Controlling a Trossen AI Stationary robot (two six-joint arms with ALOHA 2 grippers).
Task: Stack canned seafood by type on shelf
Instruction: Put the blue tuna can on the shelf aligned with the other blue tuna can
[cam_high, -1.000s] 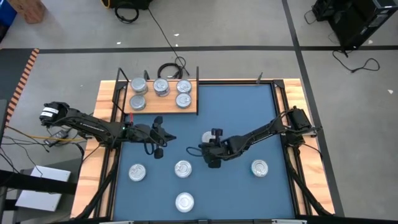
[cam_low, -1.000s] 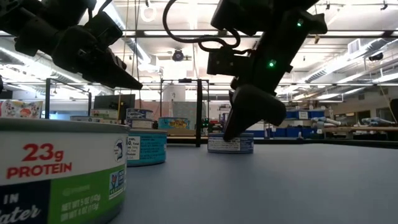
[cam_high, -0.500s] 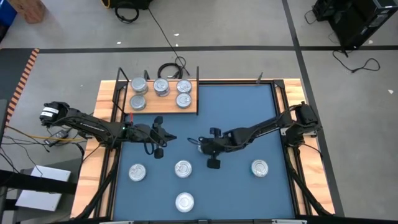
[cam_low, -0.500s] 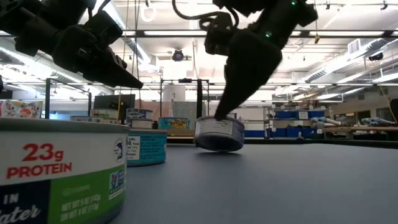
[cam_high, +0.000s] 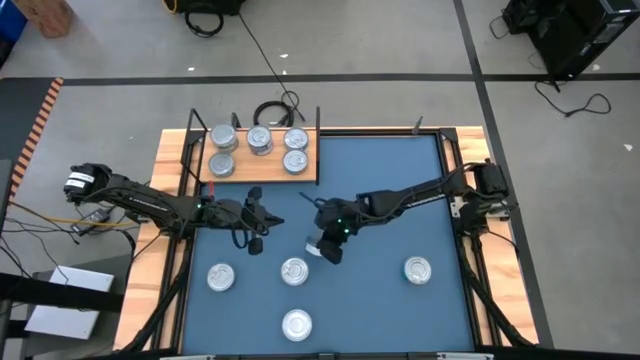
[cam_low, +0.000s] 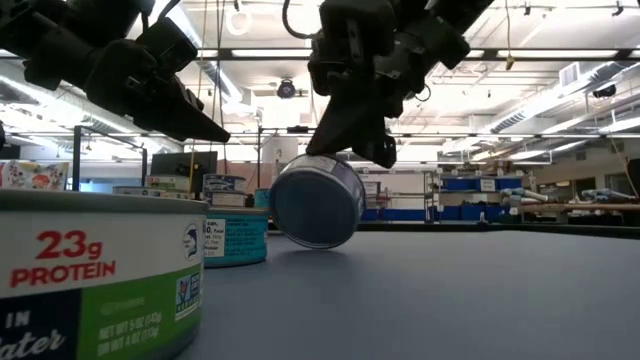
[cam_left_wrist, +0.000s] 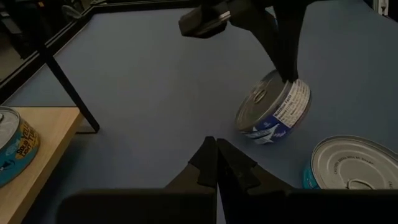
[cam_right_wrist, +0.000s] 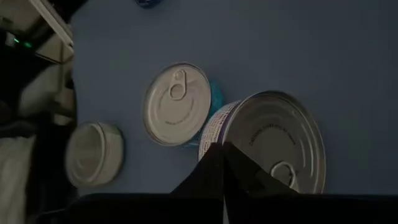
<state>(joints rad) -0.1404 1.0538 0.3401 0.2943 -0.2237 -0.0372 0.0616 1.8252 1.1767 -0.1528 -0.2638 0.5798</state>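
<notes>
The right hand (cam_high: 322, 243), fingers pressed together, pinches the rim of a blue-labelled tin (cam_left_wrist: 273, 111), holding it tilted just above the desk (cam_high: 400, 190) near the shelf (cam_high: 262, 170). Next, likely lifting it onto the matching stack. The left hand (cam_high: 262, 230) hovers pressed together nearby.

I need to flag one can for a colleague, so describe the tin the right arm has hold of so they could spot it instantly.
Start at the blue table mat and find its middle, just right of the left claw. There the right claw pinches a blue-labelled tin by its rim. It is the only can tilted in the air; every other tin lies flat.
</notes>
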